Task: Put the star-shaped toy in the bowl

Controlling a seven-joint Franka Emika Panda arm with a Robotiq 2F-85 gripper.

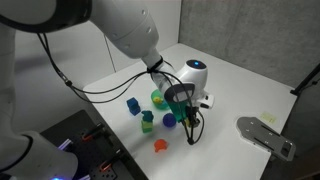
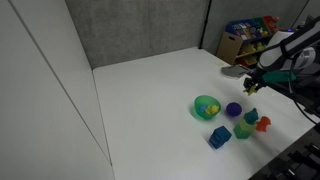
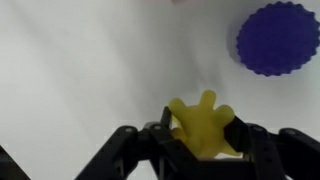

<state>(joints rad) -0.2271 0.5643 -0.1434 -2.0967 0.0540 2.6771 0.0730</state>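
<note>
Star-shaped toy (image 3: 203, 118): yellow, lobed, gripped in tool (image 3: 203, 142).

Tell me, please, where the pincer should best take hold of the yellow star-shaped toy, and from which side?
Grip the star-shaped toy across its middle, coming straight down from above, with the pads on two opposite flanks rather than on the spike tips. The wrist view shows its spiky outline facing the camera, with the pincer straddling it that way. It is clamped.
</note>
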